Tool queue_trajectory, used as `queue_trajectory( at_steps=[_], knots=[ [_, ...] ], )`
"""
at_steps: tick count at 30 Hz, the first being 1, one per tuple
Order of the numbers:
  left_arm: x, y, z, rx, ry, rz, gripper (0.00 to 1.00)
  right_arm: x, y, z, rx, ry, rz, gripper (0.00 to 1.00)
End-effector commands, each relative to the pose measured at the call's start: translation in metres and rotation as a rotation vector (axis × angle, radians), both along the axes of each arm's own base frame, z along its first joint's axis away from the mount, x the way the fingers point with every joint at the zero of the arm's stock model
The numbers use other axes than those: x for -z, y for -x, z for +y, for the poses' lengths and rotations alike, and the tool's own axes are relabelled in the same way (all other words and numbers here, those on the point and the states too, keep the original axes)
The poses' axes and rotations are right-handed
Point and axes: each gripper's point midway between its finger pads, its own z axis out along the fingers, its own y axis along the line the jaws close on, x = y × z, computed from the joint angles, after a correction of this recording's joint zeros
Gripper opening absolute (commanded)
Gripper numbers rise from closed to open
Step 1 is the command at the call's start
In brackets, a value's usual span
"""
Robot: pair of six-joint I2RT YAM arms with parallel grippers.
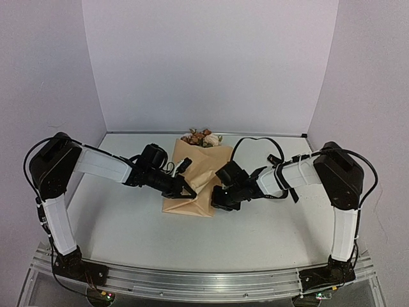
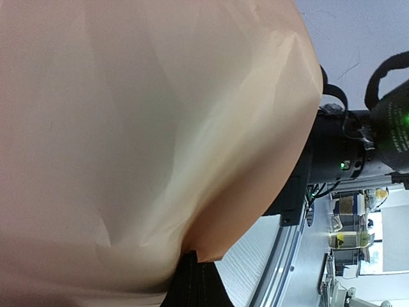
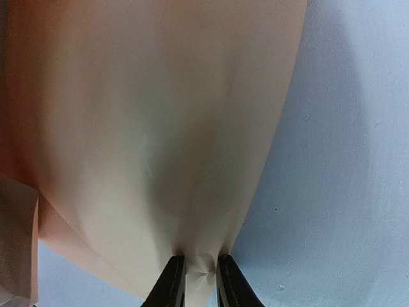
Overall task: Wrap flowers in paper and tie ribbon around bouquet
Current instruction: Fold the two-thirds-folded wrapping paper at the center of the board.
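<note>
Two hands are on the paper (image 1: 199, 167), which lies folded over the flowers (image 1: 202, 137) mid-counter (image 1: 121, 217), blooms poking out its far end near the white back wall (image 1: 211, 64). The left hand (image 1: 188, 188) is pressed together with the sheet's left side caught at its tips, and the right hand (image 3: 200, 265) is pinching the lower right edge, paper crumpled between its fingers. Tan paper blocks most of both wrist views, a black loop (image 1: 255, 139) (cable or ribbon, can't tell) arches by the right arm (image 1: 300, 173), and a metal rail (image 1: 192, 281) runs along the near edge.
</note>
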Motion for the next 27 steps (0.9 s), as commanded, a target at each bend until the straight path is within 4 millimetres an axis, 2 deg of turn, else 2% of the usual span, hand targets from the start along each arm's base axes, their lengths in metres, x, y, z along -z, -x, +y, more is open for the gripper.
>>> queue_trajectory(
  at_steps=[1,9,17,27],
  knots=[
    [0.004,-0.013,-0.009,-0.014,-0.006,0.003,0.0,-0.011,-0.003,0.008,0.018,-0.053,-0.022,0.2],
    [0.024,-0.015,-0.012,-0.019,-0.036,0.047,0.0,-0.036,-0.002,0.005,0.055,-0.137,-0.058,0.22],
    [0.029,-0.016,-0.012,-0.023,-0.048,0.056,0.0,-0.068,-0.01,-0.014,0.143,-0.254,-0.136,0.36],
    [0.03,-0.019,-0.015,-0.023,-0.048,0.064,0.0,-0.084,-0.026,-0.016,0.202,-0.361,-0.182,0.45]
  ],
)
